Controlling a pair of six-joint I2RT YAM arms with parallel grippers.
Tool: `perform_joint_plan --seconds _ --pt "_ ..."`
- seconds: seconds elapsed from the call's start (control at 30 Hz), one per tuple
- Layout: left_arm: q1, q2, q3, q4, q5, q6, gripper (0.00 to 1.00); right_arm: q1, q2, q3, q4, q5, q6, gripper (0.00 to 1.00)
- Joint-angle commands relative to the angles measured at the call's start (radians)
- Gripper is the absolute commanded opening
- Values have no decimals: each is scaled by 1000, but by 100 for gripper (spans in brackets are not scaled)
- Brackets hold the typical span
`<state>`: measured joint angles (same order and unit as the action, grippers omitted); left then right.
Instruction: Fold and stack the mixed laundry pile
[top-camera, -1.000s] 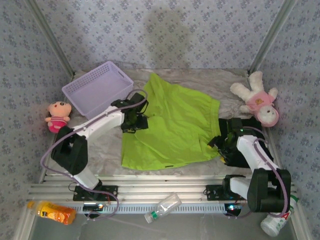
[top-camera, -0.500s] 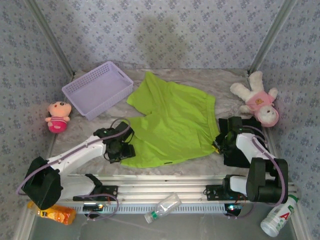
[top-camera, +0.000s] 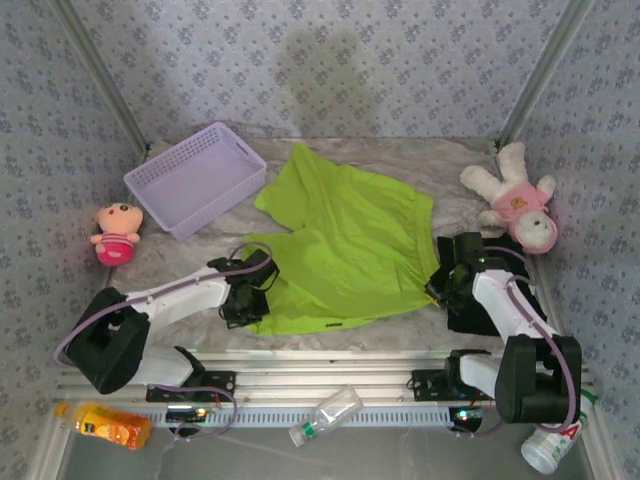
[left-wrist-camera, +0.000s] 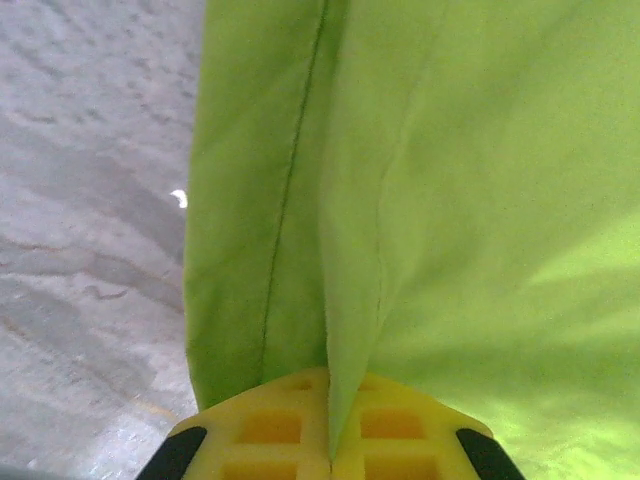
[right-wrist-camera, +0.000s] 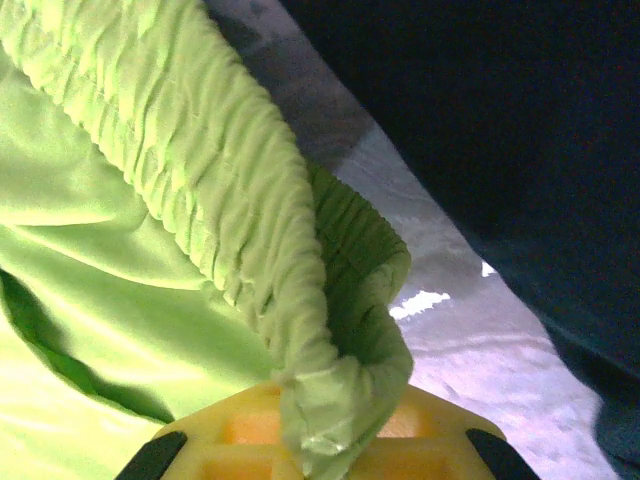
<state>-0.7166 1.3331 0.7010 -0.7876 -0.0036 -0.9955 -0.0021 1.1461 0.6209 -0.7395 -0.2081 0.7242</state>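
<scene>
Pinching opposite edges of the lime-green garment (top-camera: 345, 250), the left gripper (left-wrist-camera: 330, 445) and right gripper (right-wrist-camera: 318, 445) are both clamped on its cloth; dark fabric (right-wrist-camera: 500, 120) beside the right one may be another garment.

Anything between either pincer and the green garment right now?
Nothing visible. The left pincer is shut on a fold of the lime-green garment at its near-left edge; the right pincer is shut on its gathered band at the right. The black garment lies beside the right pincer, not between.
</scene>
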Motion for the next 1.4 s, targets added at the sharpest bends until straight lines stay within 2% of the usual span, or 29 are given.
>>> perform_joint_plan --seconds 0.0,0.13,0.2,0.27,0.37,0.53,0.67,0.8,1.0,1.07,1.13,1.17,1.2,1.23,1.27,1.3,1.37 --pt "-5 -105 58 -162 -56 30 0 55 -48 39 -209 72 -72 3" --pt "-6 -250 119 -283 -108 5 0 233 -146 56 -313 78 72 2" --pt "1 -295 162 -304 -150 -13 0 287 -192 65 -347 87 131 1" --pt "24 -303 224 -304 -181 -12 0 301 -218 92 -374 93 157 0" --pt "78 -236 352 -272 -199 59 0 288 -219 160 -384 59 166 0" --pt "148 1 654 -210 -279 248 0 194 -129 304 -304 -24 139 1" --pt "194 201 900 -119 -280 364 0 75 -69 350 -202 -117 141 1" --pt "223 435 1186 -124 -233 454 0 -4 8 400 -94 -180 157 2" --pt "232 889 1839 -313 -201 561 0 -99 219 498 55 -217 166 2" --pt "238 1060 2116 -374 -190 568 0 -135 303 547 98 -217 166 3" --pt "256 1173 2284 -383 -153 523 0 -166 372 589 168 -218 187 3" --pt "269 1200 2298 -350 -109 494 9 -184 420 615 207 -223 202 8" --pt "282 1207 2272 -308 -76 464 31 -202 461 630 247 -234 211 17" --pt "294 1202 2219 -263 -54 419 79 -223 509 651 293 -238 220 29" --pt "305 1194 2166 -219 -34 387 99 -241 550 672 350 -231 227 42" --pt "312 1192 2139 -203 -19 362 100 -252 575 692 379 -233 234 52" --pt "321 1194 2134 -213 -7 347 100 -266 627 755 426 -258 231 56"
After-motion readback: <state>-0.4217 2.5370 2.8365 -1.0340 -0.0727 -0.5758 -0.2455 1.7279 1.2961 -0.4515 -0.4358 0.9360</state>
